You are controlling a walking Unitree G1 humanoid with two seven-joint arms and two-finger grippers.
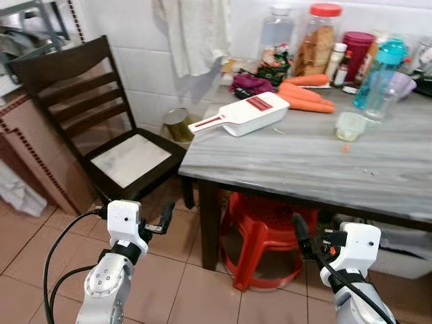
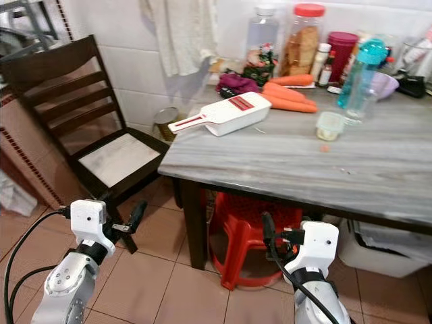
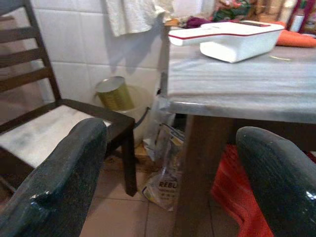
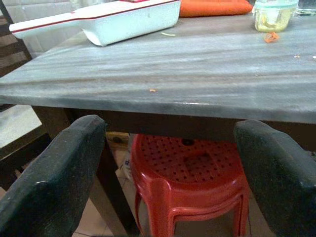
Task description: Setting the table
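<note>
Reaching up and forward is your move: both grippers, left (image 1: 167, 217) and right (image 1: 302, 237), hang open and empty in front of the table (image 1: 304, 169); slicer (image 1: 243, 113) handle points left, nearer left gripper.

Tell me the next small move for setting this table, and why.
Probably move the right gripper above the grey marble-look tabletop. Both grippers, the left gripper too, hang open in front of the table edge, holding nothing, while the white slicer box with red trim lies on top.
</note>
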